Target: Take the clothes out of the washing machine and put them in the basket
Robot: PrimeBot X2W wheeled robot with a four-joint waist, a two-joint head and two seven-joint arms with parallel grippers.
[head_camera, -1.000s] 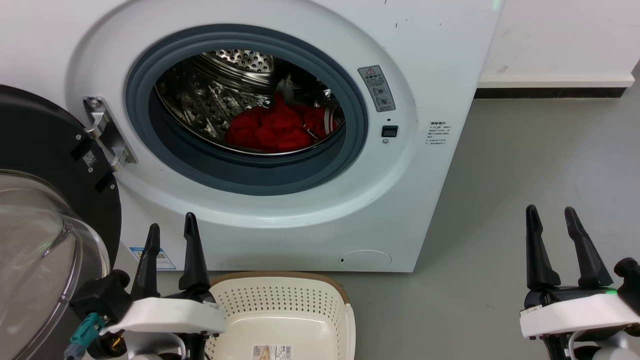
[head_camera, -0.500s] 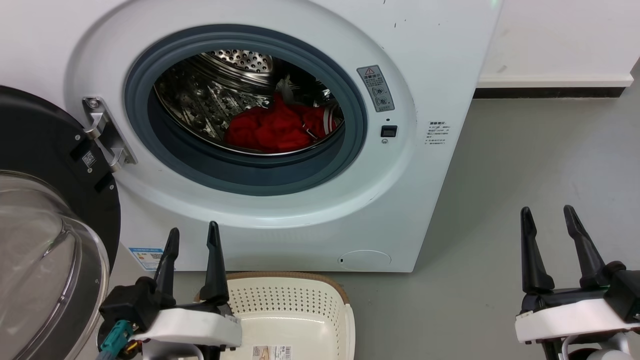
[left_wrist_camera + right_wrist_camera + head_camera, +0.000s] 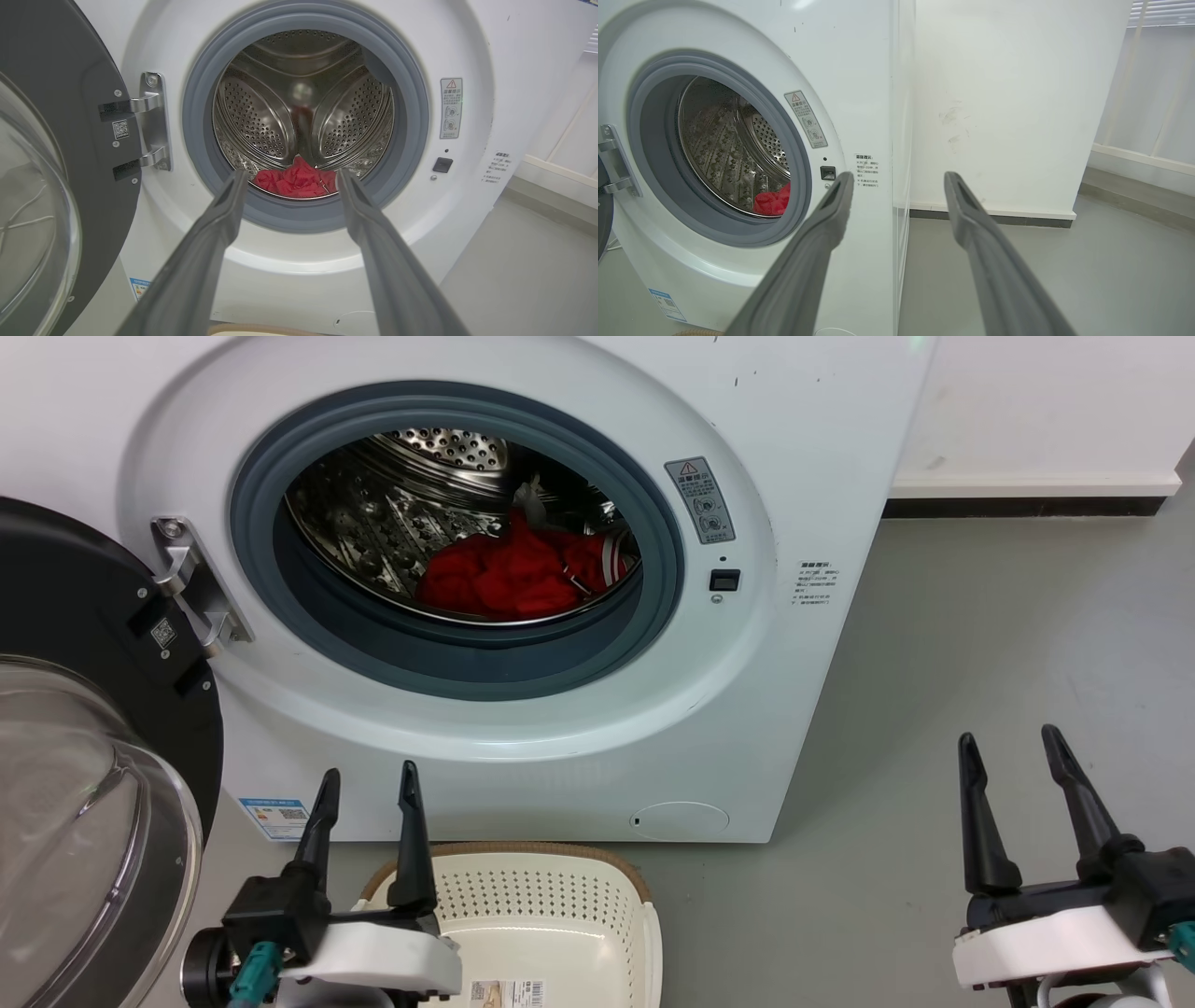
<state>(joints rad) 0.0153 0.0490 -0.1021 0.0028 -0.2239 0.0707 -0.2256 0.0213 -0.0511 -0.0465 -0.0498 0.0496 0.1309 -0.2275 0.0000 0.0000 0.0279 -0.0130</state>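
Clothes (image 3: 509, 581) lie inside the washing machine (image 3: 747, 709), beyond the left hand (image 3: 370, 771).

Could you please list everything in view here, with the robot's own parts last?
washing machine: one, white, front-loader, upper left of the head view
door: one, black-framed glass, swung open at the machine's left
door seal: one, grey, around the porthole
drum: one, perforated steel, inside the porthole
red garment: one, bright red, crumpled at the drum's bottom
warning sticker: one, grey, right of the porthole
basket: one, cream with brown rim, on the floor before the machine
floor: one, grey, right of the machine
wall: one, white, behind the floor
left gripper: one, dark fingers, open and empty, by the basket's left rim
right gripper: one, dark fingers, open and empty, over bare floor
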